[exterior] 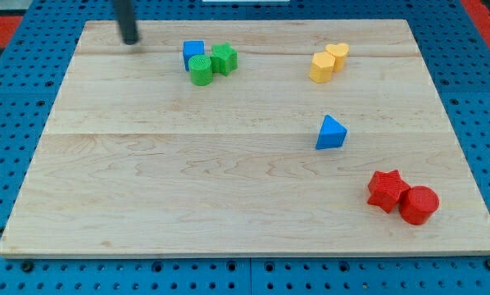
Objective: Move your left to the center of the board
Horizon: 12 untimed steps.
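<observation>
My tip (130,40) rests on the wooden board (188,197) near its top left corner, apart from every block. The nearest blocks are to its right: a blue cube (192,52), a green cylinder (201,71) and a green star-like block (224,59), all clustered and touching. Further right near the top are a yellow heart (338,55) and a yellow hexagon (322,67), side by side. A blue triangle (331,133) lies right of the board's middle. A red star (387,190) and a red cylinder (418,205) sit together at the bottom right.
The board lies on a blue perforated table (15,123) that shows on all sides. A red surface (7,20) shows at the view's top left and top right corners.
</observation>
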### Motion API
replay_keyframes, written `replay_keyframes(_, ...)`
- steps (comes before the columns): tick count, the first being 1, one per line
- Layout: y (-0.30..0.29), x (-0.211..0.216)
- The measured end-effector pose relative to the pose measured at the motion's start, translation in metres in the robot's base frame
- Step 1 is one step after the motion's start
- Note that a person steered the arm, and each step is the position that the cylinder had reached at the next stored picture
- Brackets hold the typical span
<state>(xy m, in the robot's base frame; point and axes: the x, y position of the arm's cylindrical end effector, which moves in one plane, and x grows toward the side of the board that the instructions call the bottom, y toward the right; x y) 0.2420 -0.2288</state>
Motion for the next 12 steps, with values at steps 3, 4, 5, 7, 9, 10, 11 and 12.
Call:
replay_keyframes(3,0.233,0.217)
replay_keyframes(4,0.297,0.239)
replay_keyframes(5,0.299,0.239)
replay_keyframes(7,0.288,0.239)
replay_keyframes(9,0.276,0.239)
replay_keyframes(10,0.266,0.239)
replay_keyframes(11,0.256,0.239)
replay_keyframes(12,0.248,0.239)
